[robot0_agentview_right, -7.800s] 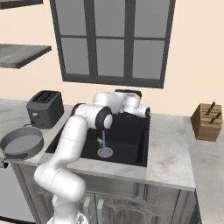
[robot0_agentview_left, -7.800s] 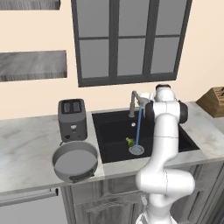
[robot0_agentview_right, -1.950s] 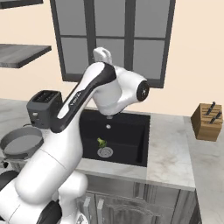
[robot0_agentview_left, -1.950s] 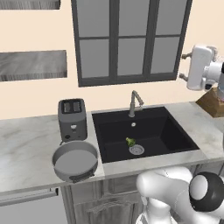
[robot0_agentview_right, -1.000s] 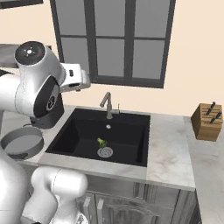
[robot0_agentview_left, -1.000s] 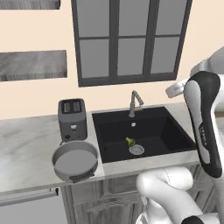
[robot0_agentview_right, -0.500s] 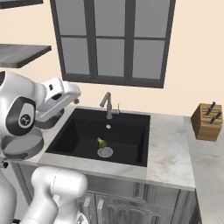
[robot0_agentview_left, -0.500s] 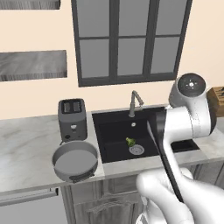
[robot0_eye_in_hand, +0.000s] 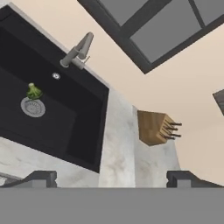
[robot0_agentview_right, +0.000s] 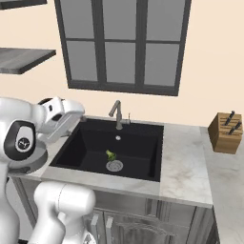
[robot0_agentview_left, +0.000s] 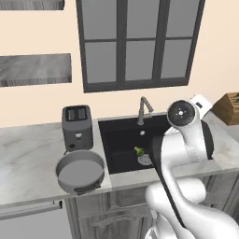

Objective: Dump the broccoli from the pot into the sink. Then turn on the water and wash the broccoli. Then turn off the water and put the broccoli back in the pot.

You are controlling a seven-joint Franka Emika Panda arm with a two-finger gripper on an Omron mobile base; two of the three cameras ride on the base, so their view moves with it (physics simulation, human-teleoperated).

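Gripper (robot0_eye_in_hand: pixel 111 177) jaws wide apart, holding nothing (above counter).

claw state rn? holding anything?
Claw: open, jaws wide apart, holding nothing. Broccoli lies in the sink beside the drain.
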